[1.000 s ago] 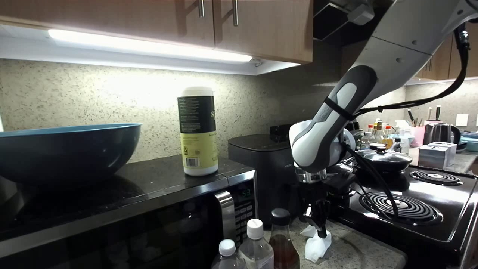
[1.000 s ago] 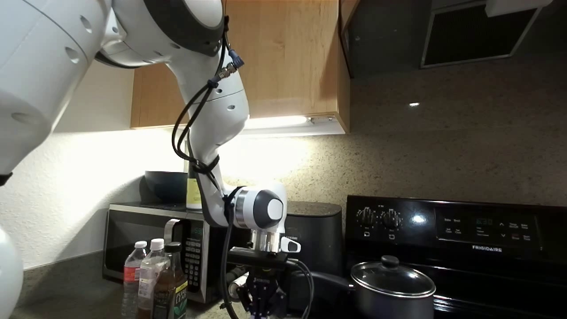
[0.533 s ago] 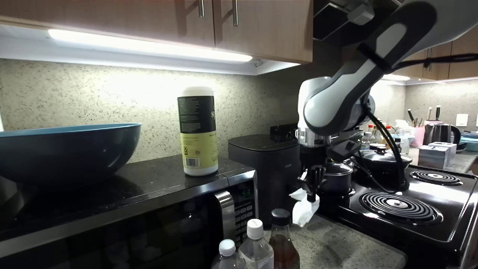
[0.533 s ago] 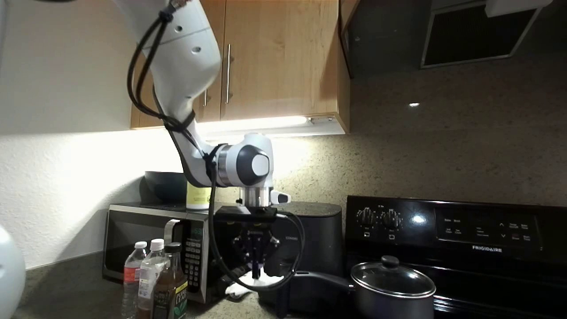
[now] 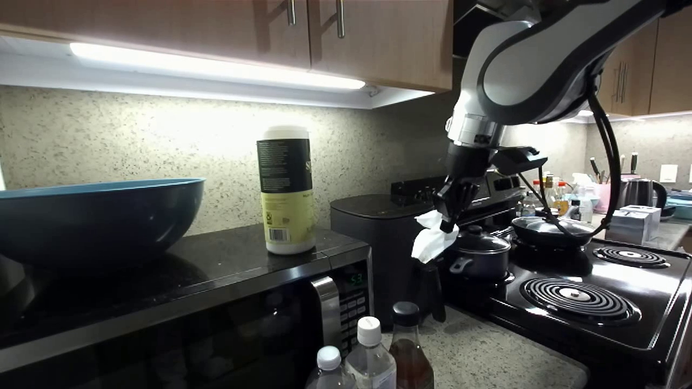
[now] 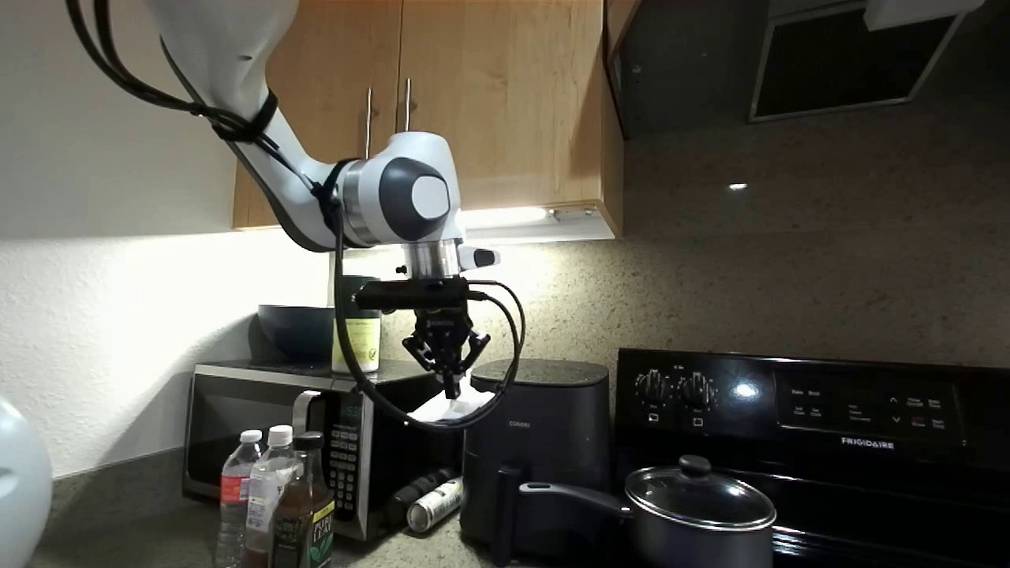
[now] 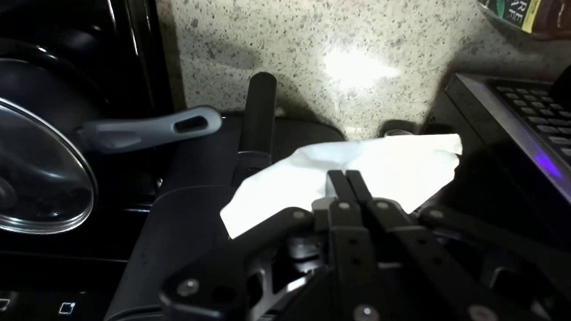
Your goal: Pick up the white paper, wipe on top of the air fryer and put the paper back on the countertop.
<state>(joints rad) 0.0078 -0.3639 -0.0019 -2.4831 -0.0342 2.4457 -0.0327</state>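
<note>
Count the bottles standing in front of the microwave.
3. Left to right in an exterior view: red-labelled bottle, pale-labelled bottle, black-capped bottle. Others behind them may be hidden.

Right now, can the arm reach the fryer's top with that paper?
Probably yes: the tool holds the paper near the fryer's top, and I see nothing standing there, though the paper may need raising.

Gripper [image 7: 344,174]: fingers [image 7: 339,186] nearly together, pinching the white paper [image 7: 303,176], which spreads to both sides.
Stove [image 7: 129,89]: along one edge of the speckled countertop [image 7: 290,40].
Pot [image 7: 40,169]: lidded, over the stove, handle [image 7: 154,129] reaching past that edge.
Air fryer [image 7: 178,232]: by that edge, partly hidden behind the white paper.
Microwave [image 7: 499,120]: well apart from that edge.
Bottle [image 7: 551,20]: far corner of the visible countertop, cut off.
</note>
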